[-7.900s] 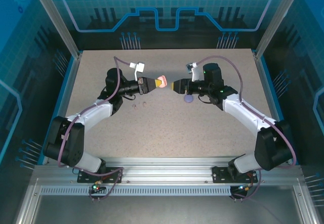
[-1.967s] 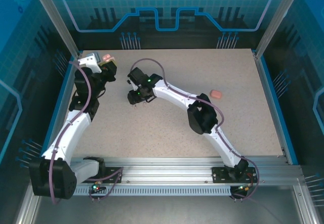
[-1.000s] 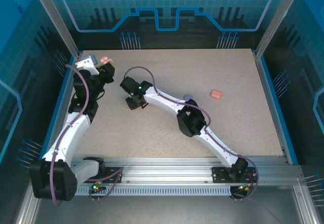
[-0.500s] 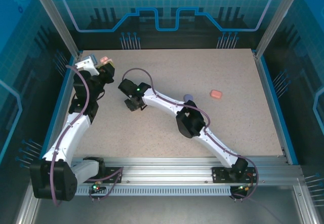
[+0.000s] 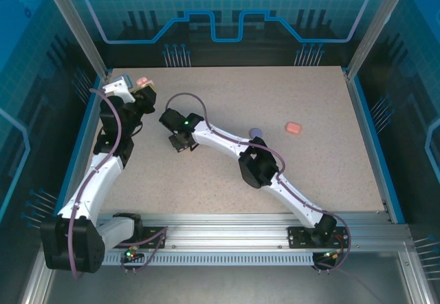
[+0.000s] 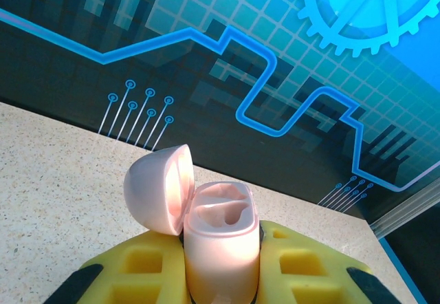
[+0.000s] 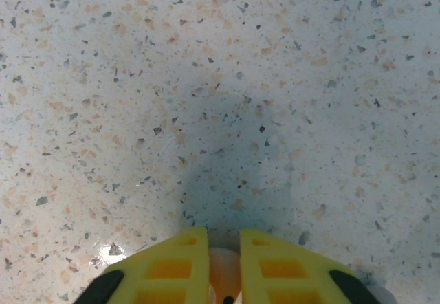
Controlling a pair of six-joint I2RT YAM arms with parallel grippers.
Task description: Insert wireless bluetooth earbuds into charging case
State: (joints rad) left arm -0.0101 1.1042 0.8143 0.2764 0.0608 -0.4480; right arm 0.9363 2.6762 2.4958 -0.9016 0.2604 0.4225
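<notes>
Top external view: the right arm stretches across the table [image 5: 309,180] to left of centre, and the right gripper [image 5: 180,144] points down at the surface. The left arm is raised near the far left corner.
Left gripper [image 6: 223,247]: clamped on the pink case [image 6: 220,232], which stands upright between its yellow fingers [image 6: 148,266].
Lid [image 6: 159,188]: swung open to the left on its hinge. The 2 wells inside look empty.
Right gripper state: in the right wrist view the fingers [image 7: 175,266] are drawn narrow, with a small pink earbud [image 7: 223,280] pinched between them, low against the table.
Grip quality: only a sliver of the earbud shows, so I cannot tell which way its stem points.
Other cases: a purple case [image 5: 256,133] lies beside the right arm's elbow. A coral case [image 5: 293,127] sits further right, well apart from both grippers.
Step in hand: picking 1 earbud off the table to carry it to the open case, by my reading.
How to do it well: lift straight up and slowly, because so small a piece can twist or slip out of flat pads. Check that it came up before moving. Bring it over the matching well with its stem pointing down. Keep the case upright and motionless, and let go only once the earbud is seated.
</notes>
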